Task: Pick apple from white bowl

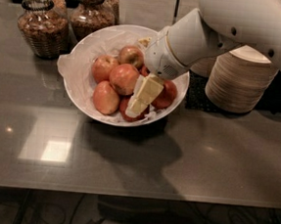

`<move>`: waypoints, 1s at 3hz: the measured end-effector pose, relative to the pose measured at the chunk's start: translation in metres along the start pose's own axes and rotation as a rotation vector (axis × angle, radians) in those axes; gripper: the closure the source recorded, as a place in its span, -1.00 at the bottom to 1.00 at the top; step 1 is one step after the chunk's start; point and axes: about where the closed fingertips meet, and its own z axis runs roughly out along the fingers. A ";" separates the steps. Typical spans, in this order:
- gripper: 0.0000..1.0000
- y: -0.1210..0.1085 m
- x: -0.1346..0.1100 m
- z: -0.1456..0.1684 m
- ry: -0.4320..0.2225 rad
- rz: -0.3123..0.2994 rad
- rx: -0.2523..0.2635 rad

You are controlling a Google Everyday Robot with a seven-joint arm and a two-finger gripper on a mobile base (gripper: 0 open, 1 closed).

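The white bowl [81,55], lined with crinkled white paper, stands on the dark counter and holds several apples. The large orange-red apple [124,78] lies in the middle of the bowl, with a similar one [106,97] in front of it and another [103,66] to its left. Small dark-red apples [166,94] lie at the right and front. My gripper [142,97] is down inside the bowl, just right of the large apple and over a dark-red apple [130,114]. My white arm [196,40] reaches in from the upper right and hides the bowl's far right rim.
Two glass jars of brown food [42,22] [93,11] stand behind the bowl at the left. A stack of beige disposable bowls [241,81] stands on a dark mat to the right, close to the arm. The counter's front edge [123,195] runs below.
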 end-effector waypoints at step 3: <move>-0.15 0.001 0.002 0.005 -0.036 0.026 -0.001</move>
